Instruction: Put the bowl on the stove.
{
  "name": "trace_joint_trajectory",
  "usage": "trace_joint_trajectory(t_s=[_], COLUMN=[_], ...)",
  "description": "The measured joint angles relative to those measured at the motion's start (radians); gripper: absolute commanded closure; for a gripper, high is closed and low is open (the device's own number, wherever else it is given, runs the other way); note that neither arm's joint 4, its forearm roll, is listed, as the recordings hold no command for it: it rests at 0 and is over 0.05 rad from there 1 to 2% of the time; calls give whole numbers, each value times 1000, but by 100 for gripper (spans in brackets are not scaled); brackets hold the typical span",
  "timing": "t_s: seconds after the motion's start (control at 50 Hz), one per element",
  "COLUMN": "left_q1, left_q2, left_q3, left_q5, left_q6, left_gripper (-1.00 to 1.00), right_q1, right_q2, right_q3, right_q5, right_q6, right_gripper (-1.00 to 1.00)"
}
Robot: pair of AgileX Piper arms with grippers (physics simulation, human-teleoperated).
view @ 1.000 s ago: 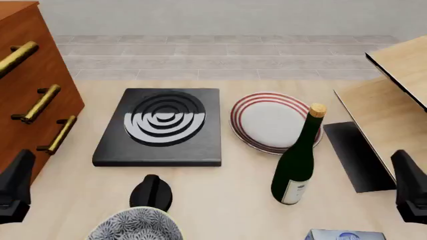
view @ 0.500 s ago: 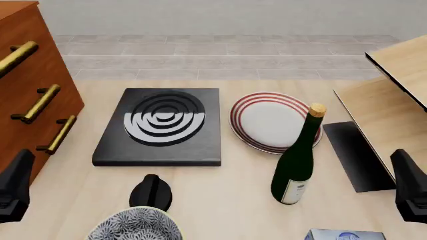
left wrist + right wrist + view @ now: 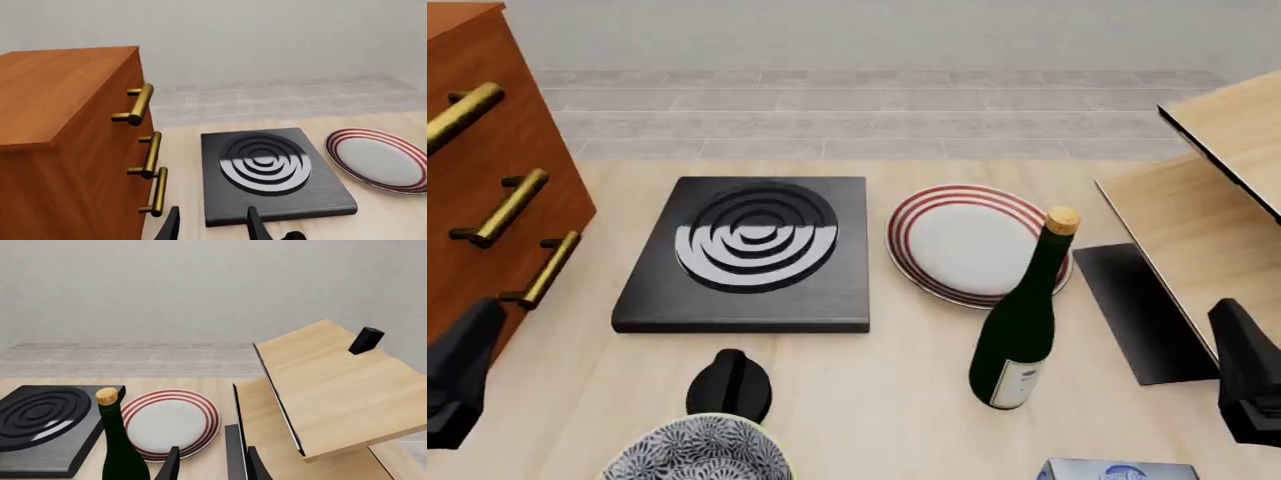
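The bowl (image 3: pixel 698 452), white with a dense dark-blue floral pattern, stands at the table's near edge, left of centre and partly cut off by the frame. It shows in neither wrist view. The stove (image 3: pixel 751 252) is a black slab with a ringed silver-and-black burner, lying beyond the bowl; it also shows as the stove (image 3: pixel 270 170) and the stove (image 3: pixel 41 422). My left gripper (image 3: pixel 459 378) hovers at the left edge and my right gripper (image 3: pixel 1245 378) at the right edge. Both are far from the bowl. The left gripper (image 3: pixel 213 227) and right gripper (image 3: pixel 212 466) are open and hold nothing.
A small black object (image 3: pixel 729 385) sits just behind the bowl. A red-ringed plate (image 3: pixel 968 243) lies right of the stove, with a dark wine bottle (image 3: pixel 1024 325) in front of it. A wooden cabinet (image 3: pixel 487 170) stands left; a black mat (image 3: pixel 1141 310) and wooden shelf (image 3: pixel 1214 190) right.
My left gripper has shifted very slightly to the right; nothing else has moved.
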State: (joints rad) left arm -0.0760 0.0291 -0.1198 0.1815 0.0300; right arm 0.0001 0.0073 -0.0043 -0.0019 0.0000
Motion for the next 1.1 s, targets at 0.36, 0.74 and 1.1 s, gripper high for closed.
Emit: trace_joint_trajectory(t_s=[0.36,0.74,1.1], left_q1=[-33,-90,-164], left_q2=[80,140,119], left_q3=[-101,-179,-227], left_q5=[147,258,357], left_q6=[2,7,34], left_gripper=[-100,-100,-100], right_q1=[0,0,0], right_q2=[0,0,0], right_q3=[0,0,0], right_q5=[0,0,0], right_q6=[0,0,0], right_gripper=[-100,-100,-100])
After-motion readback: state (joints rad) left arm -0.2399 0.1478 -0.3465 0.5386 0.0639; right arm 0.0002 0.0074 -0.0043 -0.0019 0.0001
